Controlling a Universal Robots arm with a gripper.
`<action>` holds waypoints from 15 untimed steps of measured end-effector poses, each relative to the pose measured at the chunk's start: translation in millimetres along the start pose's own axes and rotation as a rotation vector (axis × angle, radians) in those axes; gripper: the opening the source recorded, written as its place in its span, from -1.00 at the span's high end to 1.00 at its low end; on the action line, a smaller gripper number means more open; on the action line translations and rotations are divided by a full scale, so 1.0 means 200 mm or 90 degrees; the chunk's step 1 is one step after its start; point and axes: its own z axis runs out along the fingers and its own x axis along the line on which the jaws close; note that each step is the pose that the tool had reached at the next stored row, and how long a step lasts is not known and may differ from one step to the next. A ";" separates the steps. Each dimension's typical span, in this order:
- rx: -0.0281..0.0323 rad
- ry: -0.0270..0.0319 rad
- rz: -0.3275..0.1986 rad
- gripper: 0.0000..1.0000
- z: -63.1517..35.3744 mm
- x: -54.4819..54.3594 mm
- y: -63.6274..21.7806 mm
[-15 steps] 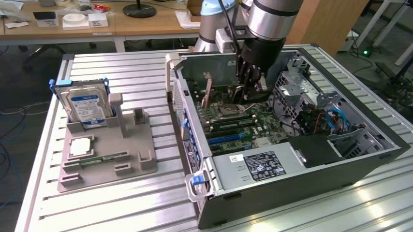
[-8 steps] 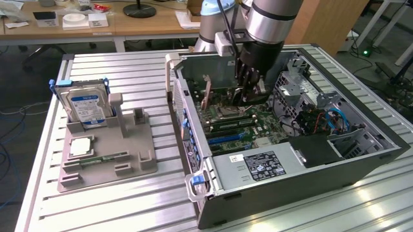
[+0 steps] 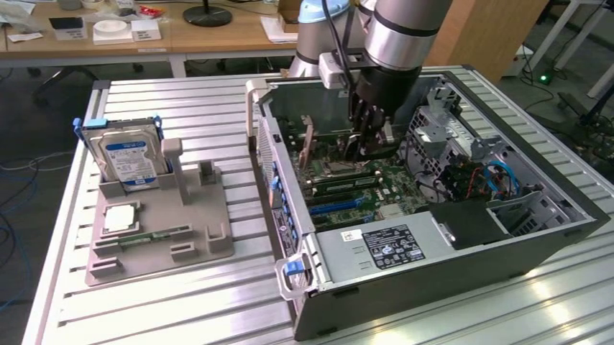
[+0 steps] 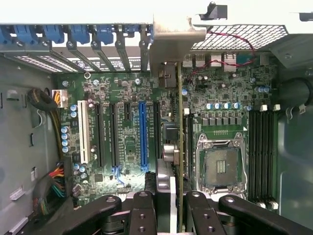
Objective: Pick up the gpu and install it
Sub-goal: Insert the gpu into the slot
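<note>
The gpu [image 4: 180,122] stands on edge over the green motherboard [image 4: 127,147], inside the open computer case [image 3: 537,237]. Its pale metal bracket [image 4: 171,44] is near the case's rear slot wall. My gripper [image 4: 171,203] reaches down into the case and is shut on the card's far end, with one black finger [image 4: 143,213] on each side of it. In the exterior view the gripper [image 3: 369,147] hangs over the board's middle, and the gpu's bracket end [image 3: 306,140] rises beside the rear wall. Whether the card's edge sits in a slot is hidden.
A blue expansion slot [image 4: 143,132] and black ones lie beside the card, an empty CPU socket [image 4: 219,166] and memory slots [image 4: 261,152] on the other side. On the exterior view's left, a grey holder [image 3: 182,215] carries the blue-labelled hard drive [image 3: 129,158] and a memory stick [image 3: 158,235].
</note>
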 end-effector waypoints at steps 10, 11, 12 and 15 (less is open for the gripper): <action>-0.0002 0.0000 0.000 0.44 0.059 0.03 0.011; -0.0002 0.0000 0.000 0.44 0.064 0.04 0.010; -0.0003 0.0001 0.000 0.44 0.070 0.04 0.010; -0.0002 0.0000 0.000 0.44 0.081 0.06 0.009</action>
